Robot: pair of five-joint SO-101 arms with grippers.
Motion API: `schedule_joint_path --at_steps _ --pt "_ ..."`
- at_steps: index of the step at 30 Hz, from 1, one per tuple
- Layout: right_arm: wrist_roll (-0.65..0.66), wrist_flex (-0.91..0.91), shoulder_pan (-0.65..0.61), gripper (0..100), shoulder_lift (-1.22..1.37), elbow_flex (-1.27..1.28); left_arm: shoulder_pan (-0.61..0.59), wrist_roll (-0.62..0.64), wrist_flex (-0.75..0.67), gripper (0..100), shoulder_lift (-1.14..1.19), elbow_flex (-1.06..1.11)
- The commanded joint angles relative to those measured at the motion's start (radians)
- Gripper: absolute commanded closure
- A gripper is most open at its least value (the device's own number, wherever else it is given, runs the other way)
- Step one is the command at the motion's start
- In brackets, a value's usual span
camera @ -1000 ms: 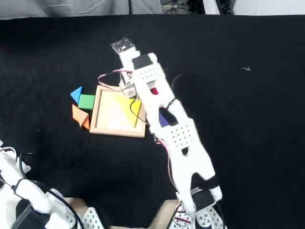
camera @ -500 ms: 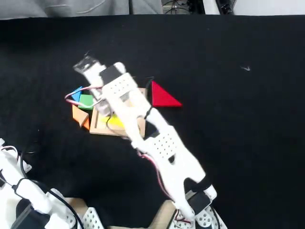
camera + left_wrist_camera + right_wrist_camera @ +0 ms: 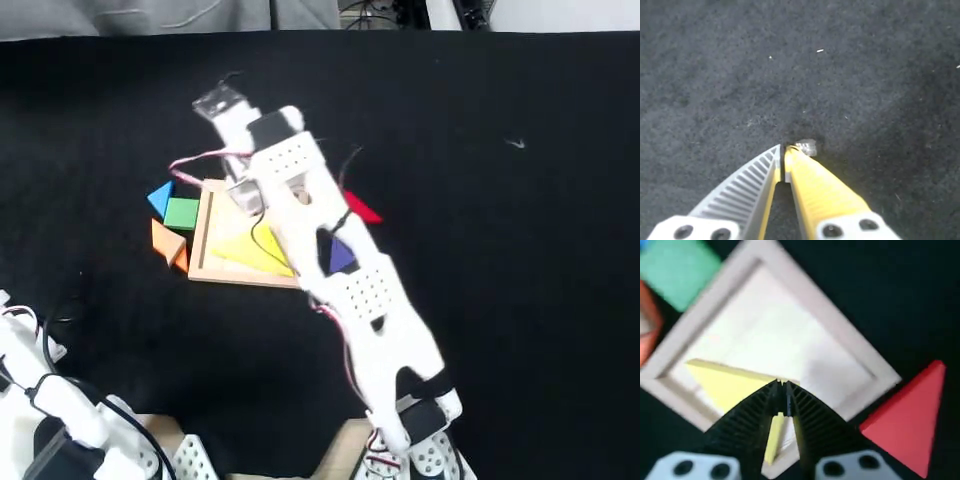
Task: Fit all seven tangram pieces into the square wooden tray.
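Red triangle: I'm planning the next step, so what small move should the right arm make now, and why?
Probably open the right tool and shift it over the red triangle. The tool is shut on nothing above the yellow triangle, which already lies in the tray, while the red triangle sits on the cloth just outside the tray's rim.
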Motion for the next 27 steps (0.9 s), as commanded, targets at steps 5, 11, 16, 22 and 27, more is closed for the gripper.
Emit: schedule_joint_path --at_steps 5,11,16,22,27 --pt "0.012 -0.034 0.035 98.8 0.097 -0.058 0.015 0.006 -0.014 97 -0.008 -0.005" --pt "0.012 -0.009 -0.005 98.8 0.108 -0.056 0.015 0.006 -0.014 97 -0.008 -0.005" --pt "0.012 0.037 -0.071 98.8 0.107 -0.056 0.015 0.008 -0.014 97 -0.008 -0.005" --pt "0.012 0.038 -0.063 98.8 0.101 -0.067 0.015 0.008 -0.014 97 -0.008 -0.005" --pt "0.006 0.044 0.018 98.8 0.041 -0.154 0.015 0.008 -0.014 97 -0.008 -0.007"
